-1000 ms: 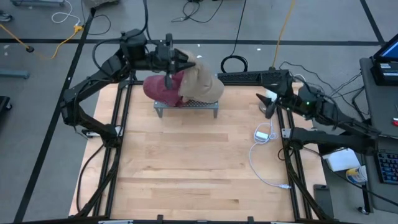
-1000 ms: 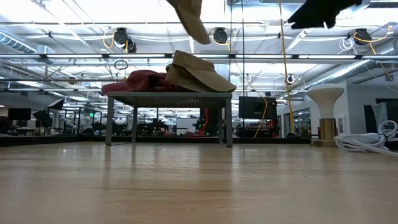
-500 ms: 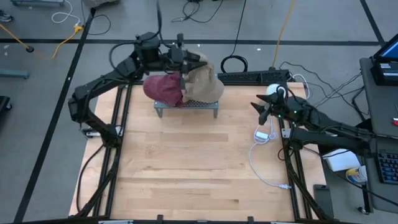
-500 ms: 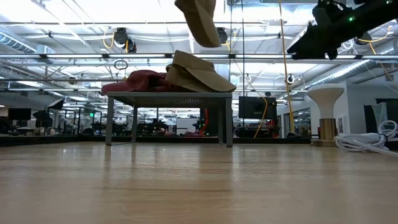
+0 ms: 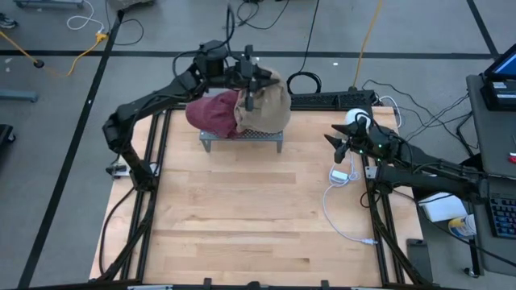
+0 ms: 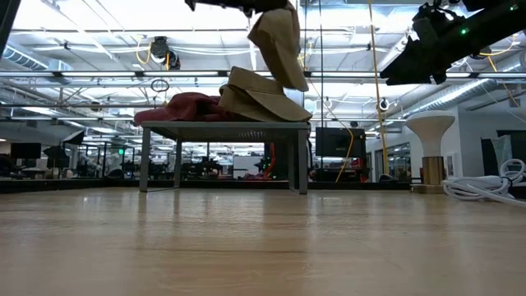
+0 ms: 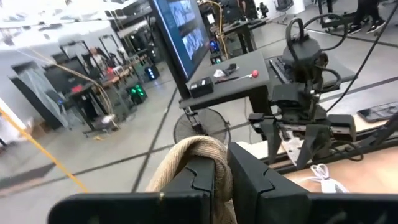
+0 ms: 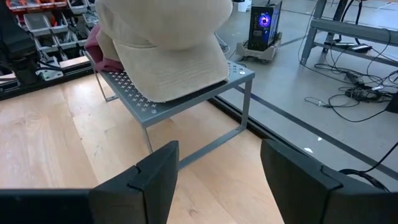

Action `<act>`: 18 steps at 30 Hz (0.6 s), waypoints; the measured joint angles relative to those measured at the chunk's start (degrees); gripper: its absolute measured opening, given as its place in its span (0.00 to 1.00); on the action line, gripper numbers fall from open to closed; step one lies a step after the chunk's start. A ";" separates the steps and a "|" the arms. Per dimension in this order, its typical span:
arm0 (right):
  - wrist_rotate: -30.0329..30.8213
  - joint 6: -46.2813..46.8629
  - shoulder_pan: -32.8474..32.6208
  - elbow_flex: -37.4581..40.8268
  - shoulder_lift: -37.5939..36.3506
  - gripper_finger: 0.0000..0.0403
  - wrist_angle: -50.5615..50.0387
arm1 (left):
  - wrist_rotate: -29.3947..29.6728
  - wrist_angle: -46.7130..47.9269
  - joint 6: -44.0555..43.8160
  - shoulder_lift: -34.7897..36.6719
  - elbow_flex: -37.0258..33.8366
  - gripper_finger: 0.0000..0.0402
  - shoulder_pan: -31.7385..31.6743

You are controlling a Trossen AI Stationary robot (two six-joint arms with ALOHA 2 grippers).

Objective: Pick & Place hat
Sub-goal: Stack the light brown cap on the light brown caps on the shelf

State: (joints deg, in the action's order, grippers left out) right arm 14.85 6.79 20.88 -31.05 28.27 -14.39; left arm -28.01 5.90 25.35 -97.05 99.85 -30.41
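A tan hat (image 6: 279, 45) hangs lifted from my left gripper (image 5: 251, 87), which is shut on it above the far middle of the table. Below it, a small metal stand (image 6: 222, 130) carries a second tan cap (image 6: 259, 97) and a red hat (image 6: 181, 107), both lying flat on its perforated top (image 8: 186, 99). The right wrist view shows the lying cap's brim (image 8: 174, 71) pointing forward. My right gripper (image 5: 334, 143) is open, hovering at the table's right edge and facing the stand. My left gripper pinches a bunched fold of the tan hat's cloth (image 7: 193, 149) between its two fingers (image 7: 249, 177). The arm reaches in from the table's left. The hat is lifted clear and hangs below the fingers, above the cap on the stand.
A white cable and adapter (image 5: 343, 173) lie on the table's right part, beside a white round-topped post (image 6: 431, 131). Bare wooden tabletop (image 5: 242, 217) stretches in front of the stand. Frame rails (image 5: 153, 185) run along both sides. Monitors and desks stand beyond the table.
My left gripper has carried the hanging tan hat toward the table's right, over the stand, and the hat now shows lower. My right gripper swung a little toward the stand early on, then kept still.
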 joint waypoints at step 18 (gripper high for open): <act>0.08 -1.46 0.00 0.00 0.00 0.54 -0.39 | 14.59 18.97 -6.26 -0.88 0.13 0.06 -0.60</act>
State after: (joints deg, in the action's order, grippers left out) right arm 14.93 5.33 20.88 -31.05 28.27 -14.79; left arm -13.42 24.87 19.09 -97.93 99.98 -31.00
